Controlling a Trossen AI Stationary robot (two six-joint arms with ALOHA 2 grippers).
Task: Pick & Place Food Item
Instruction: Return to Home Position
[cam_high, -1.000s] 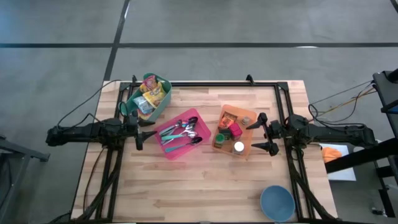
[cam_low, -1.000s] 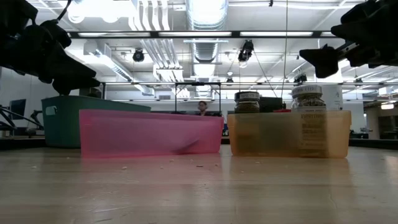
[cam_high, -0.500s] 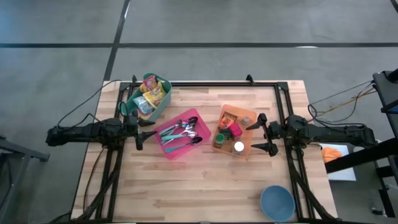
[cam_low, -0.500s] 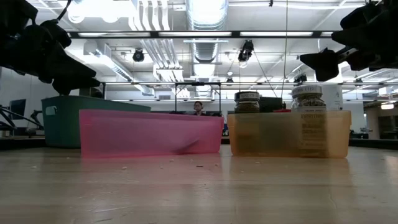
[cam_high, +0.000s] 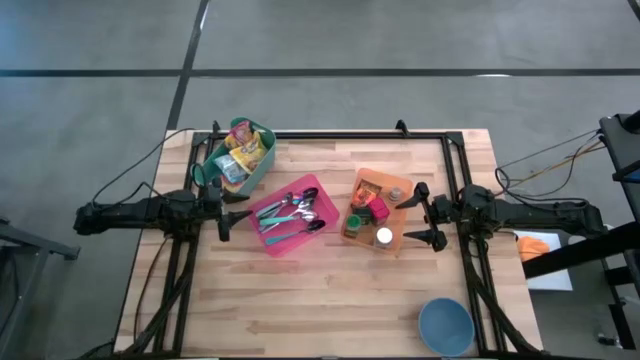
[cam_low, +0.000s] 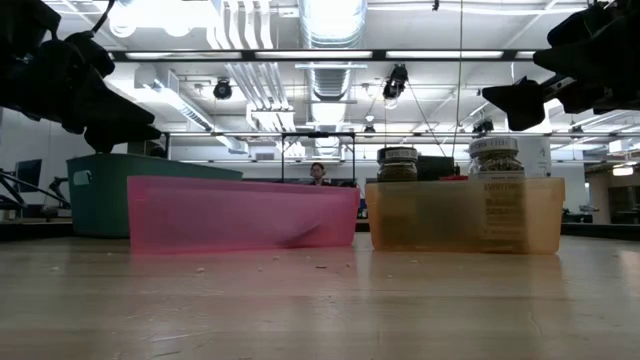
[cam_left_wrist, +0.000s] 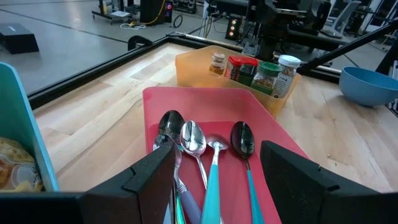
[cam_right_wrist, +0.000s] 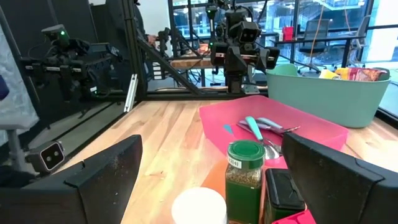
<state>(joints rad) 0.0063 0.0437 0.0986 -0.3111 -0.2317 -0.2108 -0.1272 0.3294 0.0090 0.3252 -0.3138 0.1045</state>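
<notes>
Here, two dark arms lie stretched low along opposite sides of the pale wooden table (cam_high: 320, 300), each pointing inward. The right gripper (cam_high: 424, 216) hangs just outside the translucent orange plastic bin (cam_high: 366, 182). Its two fingers are spread wide and hold nothing. It is clear of the bin's wall, which fits an arm with no more to do there and due to go to its rest pose.

Directly ahead of those fingers, inside the bin, stand the seasoning bottles. A white-capped bottle (cam_high: 384, 236) is nearest, a green-lidded jar of herbs (cam_right_wrist: 244, 171) is just past it, and a few more bottles, one red-lidded, lie beyond. They stand upright and close together, probably so that none tips.

The left gripper (cam_high: 230, 213) waits on the far side, its fingers only partly open and empty. It faces the shallow pink plastic tray (cam_high: 283, 243) of metal spoons (cam_left_wrist: 193, 138) just in front of it. Judging by this layout, the placing looks complete.
</notes>
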